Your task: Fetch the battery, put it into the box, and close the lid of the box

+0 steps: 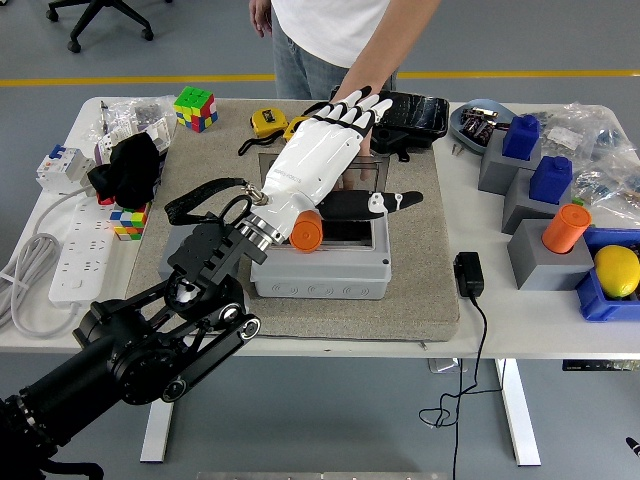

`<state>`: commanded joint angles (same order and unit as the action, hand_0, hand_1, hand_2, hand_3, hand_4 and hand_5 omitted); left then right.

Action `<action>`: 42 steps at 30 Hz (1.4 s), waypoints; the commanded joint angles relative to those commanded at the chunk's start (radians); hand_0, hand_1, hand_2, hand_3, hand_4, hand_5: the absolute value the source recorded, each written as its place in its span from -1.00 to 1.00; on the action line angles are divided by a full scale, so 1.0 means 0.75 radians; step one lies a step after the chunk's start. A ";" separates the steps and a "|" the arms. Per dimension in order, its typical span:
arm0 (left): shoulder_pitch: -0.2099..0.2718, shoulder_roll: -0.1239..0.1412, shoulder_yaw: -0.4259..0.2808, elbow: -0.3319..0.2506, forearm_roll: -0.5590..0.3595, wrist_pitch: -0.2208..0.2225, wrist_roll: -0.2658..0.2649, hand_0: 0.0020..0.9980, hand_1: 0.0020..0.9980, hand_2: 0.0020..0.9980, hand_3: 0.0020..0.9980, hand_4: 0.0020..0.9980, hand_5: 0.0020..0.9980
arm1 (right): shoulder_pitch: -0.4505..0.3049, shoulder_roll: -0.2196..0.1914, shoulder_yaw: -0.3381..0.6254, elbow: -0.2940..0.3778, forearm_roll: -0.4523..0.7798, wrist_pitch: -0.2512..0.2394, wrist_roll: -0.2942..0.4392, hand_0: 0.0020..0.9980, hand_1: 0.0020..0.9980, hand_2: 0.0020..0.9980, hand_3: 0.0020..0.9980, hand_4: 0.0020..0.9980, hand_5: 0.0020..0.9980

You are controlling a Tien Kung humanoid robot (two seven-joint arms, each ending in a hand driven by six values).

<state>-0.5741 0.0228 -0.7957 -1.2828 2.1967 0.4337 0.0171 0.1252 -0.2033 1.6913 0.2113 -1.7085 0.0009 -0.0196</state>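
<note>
The grey box (320,272) stands on the tan mat, its clear lid (378,176) upright at the far side. An orange battery (305,234) sits at the box's left end, just below my wrist. My white left hand (335,140) hovers above the box with its fingers spread toward the lid and the black-tipped thumb (398,200) out to the right; it holds nothing. A person's hand (352,172) reaches in from the far side to the lid, mostly hidden behind my hand. My right hand is out of sight.
Right of the mat lie a black charger (468,272), grey blocks with blue pieces (521,136) and an orange cylinder (566,228), and a lemon (616,268). Tape measures (270,122) and a black case (412,112) lie behind the box. A power strip (80,255) lies at the left.
</note>
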 joint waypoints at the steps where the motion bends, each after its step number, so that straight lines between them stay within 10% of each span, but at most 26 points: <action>1: 0.005 0.002 -0.012 -0.011 -0.011 -0.011 -0.003 1.00 1.00 1.00 1.00 1.00 1.00 | 0.000 0.001 -0.002 0.001 0.002 0.000 0.000 0.61 0.48 0.48 0.60 1.00 0.91; 16: 0.099 0.073 -0.136 -0.173 -0.600 -0.326 -0.133 1.00 1.00 1.00 1.00 1.00 1.00 | -0.009 0.003 0.015 0.001 -0.003 -0.001 -0.003 0.61 0.47 0.48 0.60 1.00 0.90; 42: 0.110 0.079 -0.131 -0.177 -0.677 -0.306 -0.134 1.00 1.00 1.00 1.00 1.00 1.00 | -0.012 -0.009 -0.027 0.002 0.019 -0.002 -0.007 0.60 0.47 0.48 0.59 1.00 0.89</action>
<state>-0.4919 0.0822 -0.8942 -1.4152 1.6892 0.2043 -0.0838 0.1165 -0.2102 1.6713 0.2125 -1.6946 -0.0005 -0.0250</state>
